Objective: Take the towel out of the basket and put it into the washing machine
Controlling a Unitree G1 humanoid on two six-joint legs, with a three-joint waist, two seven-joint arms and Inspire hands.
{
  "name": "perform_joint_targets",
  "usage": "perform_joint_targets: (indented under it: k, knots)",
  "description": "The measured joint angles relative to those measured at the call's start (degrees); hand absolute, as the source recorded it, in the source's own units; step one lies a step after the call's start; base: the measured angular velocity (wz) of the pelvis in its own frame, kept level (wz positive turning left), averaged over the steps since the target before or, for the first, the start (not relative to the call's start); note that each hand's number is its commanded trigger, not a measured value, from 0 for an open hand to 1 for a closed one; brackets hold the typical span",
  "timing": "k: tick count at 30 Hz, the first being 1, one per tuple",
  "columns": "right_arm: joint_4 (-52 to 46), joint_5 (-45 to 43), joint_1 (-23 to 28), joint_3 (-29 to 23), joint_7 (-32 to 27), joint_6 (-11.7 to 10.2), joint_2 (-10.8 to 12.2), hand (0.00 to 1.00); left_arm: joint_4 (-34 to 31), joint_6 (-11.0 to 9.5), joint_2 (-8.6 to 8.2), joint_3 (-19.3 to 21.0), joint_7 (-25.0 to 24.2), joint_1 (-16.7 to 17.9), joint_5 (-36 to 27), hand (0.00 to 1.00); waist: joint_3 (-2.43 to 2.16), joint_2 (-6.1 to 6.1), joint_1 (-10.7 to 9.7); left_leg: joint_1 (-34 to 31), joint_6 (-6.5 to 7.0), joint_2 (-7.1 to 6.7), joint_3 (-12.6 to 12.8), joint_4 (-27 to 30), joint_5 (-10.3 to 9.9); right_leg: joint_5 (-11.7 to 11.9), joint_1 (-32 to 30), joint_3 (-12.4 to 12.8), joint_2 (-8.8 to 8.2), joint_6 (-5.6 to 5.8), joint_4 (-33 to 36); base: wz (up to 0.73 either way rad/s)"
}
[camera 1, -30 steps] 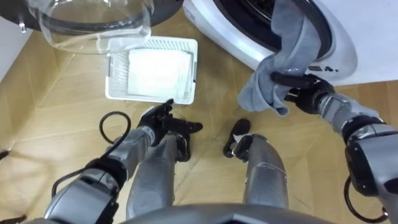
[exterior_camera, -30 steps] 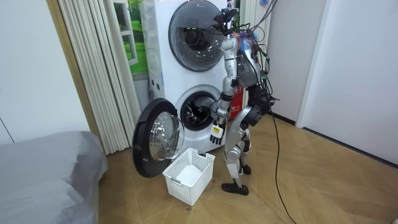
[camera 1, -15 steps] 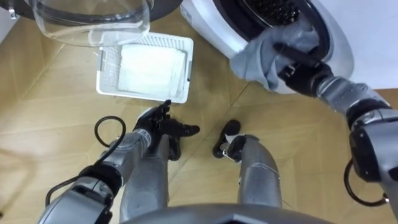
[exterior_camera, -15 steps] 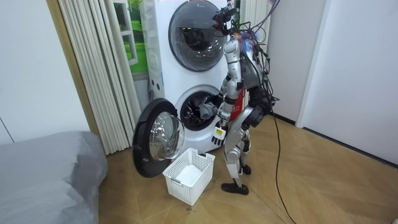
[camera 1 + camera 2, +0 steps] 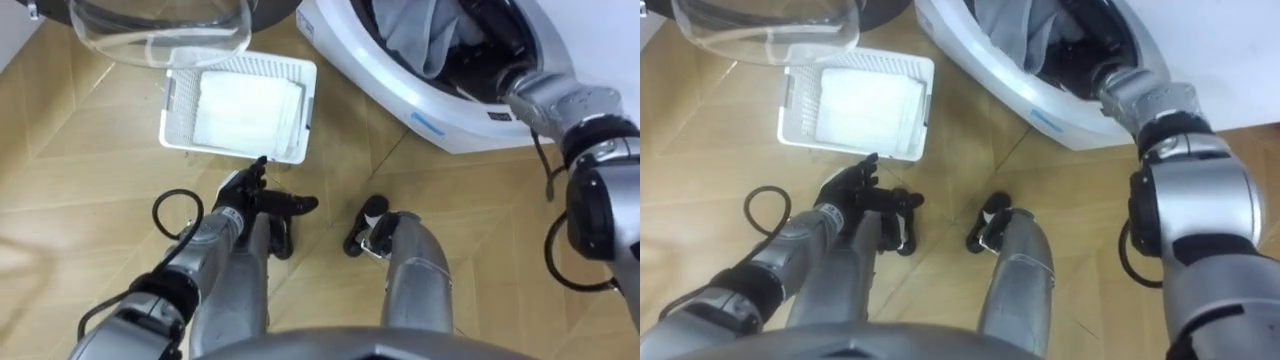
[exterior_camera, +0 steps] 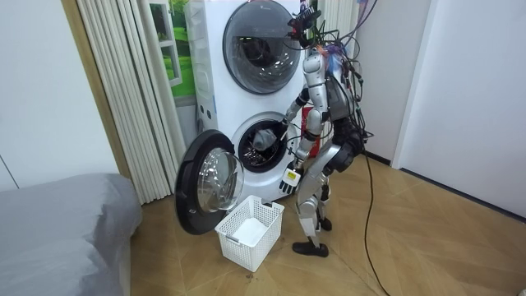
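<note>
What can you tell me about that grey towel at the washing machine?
The grey towel is soft cloth, crumpled in folds. It lies bunched in the open mouth of the lower washing machine, partly inside the dark drum. The right robot hand reaches in beside it; its grip is hidden.

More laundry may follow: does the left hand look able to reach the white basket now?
Probably not without bending: nothing blocks the left hand, open beside the thigh, but the basket sits on the floor below it.

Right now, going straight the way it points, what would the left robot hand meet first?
Probably the wooden floor, short of the white basket; the left robot hand points mostly down, though depth is unclear.
</note>
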Motion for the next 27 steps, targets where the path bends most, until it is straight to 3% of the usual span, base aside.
perform_joint_targets:
  k: [7,13,20,27]
  knots:
    - [0.0,1.9,0.0,-6.6,-3.1,0.0,0.0,0.00,-1.6,0.4,-0.86,0.8,0.2,0.7,2.4,0.00,-0.24,0.44,0.0,-1.0,0.78,-0.03,0.1,1.1,-0.5,-0.1,-0.5,0.4,-0.02,0.72,0.5,0.04]
    - [0.0,2.2,0.0,-8.7,-6.9,-0.1,0.0,0.00,-2.0,1.3,-2.24,0.8,0.3,1.5,2.4,0.00,-1.02,1.81,-0.3,-0.9,1.08,0.04,0.1,1.4,-0.5,-0.3,0.0,0.4,0.00,1.05,0.7,0.05]
    - [-0.1,2.3,0.0,-9.3,-10.3,-0.8,0.0,0.00,-2.1,1.3,-3.63,1.1,1.1,2.1,2.4,0.00,-1.10,2.01,-0.5,-0.6,1.25,0.06,0.2,1.6,-0.4,-0.4,0.4,0.5,0.02,1.39,0.6,0.01]
    - [-0.2,2.3,0.0,-9.8,-12.1,-1.3,0.0,0.00,-2.0,1.8,-3.67,1.9,0.9,1.8,2.4,0.00,-1.02,2.72,-0.4,0.5,1.36,0.29,0.4,1.2,-0.4,-0.3,1.3,1.9,1.15,1.74,-0.2,-0.01]
